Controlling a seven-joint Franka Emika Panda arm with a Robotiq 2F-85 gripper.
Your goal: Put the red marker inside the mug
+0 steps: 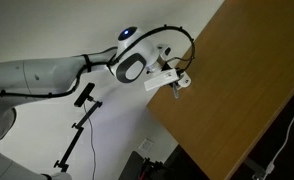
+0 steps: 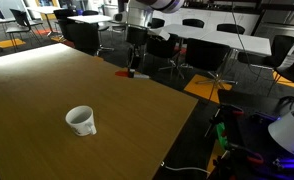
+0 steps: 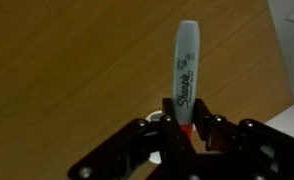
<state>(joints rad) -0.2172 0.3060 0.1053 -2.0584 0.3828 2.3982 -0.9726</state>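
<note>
The red marker point(image 3: 187, 70) has a grey printed barrel and a red end. In the wrist view it sits between the fingers of my gripper point(image 3: 187, 128), which are closed against its red end. In an exterior view the marker point(image 2: 127, 73) shows as a red streak under my gripper point(image 2: 134, 62). The white mug point(image 2: 80, 120) stands upright and empty on the wooden table, just below the gripper, toward the near side. In an exterior view my gripper point(image 1: 177, 85) is above the table. The mug is partly in the wrist view.
The wooden table point(image 2: 47, 90) is large and the gripper works above its near side. Office chairs point(image 2: 202, 55) and desks stand beyond the table. Cables and lit equipment point(image 2: 237, 140) lie on the floor beside it. A small white round shape point(image 3: 157, 118) by one finger is part of the mug.
</note>
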